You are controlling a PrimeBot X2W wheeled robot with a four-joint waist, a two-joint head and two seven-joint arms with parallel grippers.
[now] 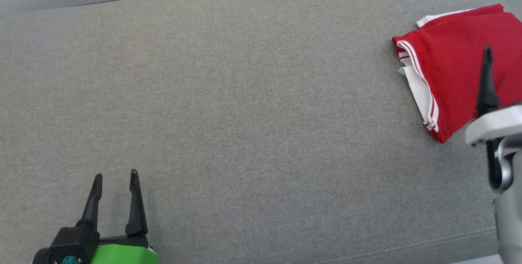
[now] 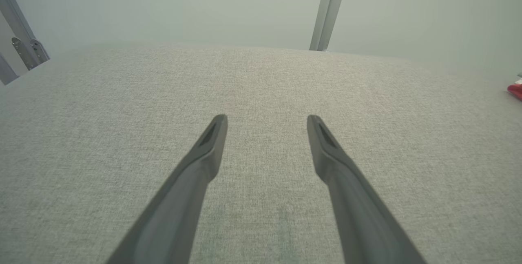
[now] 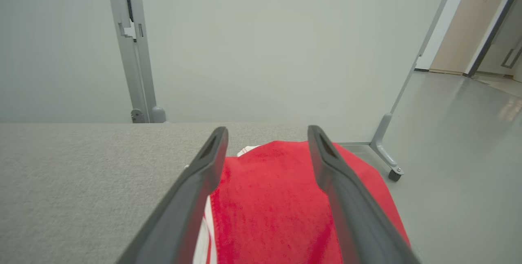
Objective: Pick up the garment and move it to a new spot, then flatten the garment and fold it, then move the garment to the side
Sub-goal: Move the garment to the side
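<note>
One garment (image 1: 456, 64), two tools, one grey worktop (image 1: 244, 92): that's the count. The garment is red with white striped trim, folded into a compact flat packet with white edges peeking out on one side. It lies at the worktop's far right end, right up to the edge. The right tool (image 3: 267, 131) hangs over it, fingers spread wide, nothing between them; whether the tips graze the cloth, I can't tell. The left tool (image 1: 115, 176) sits over the worktop's near left part, fingers wide too and empty, with bare worktop beneath, well apart from the garment.
</note>
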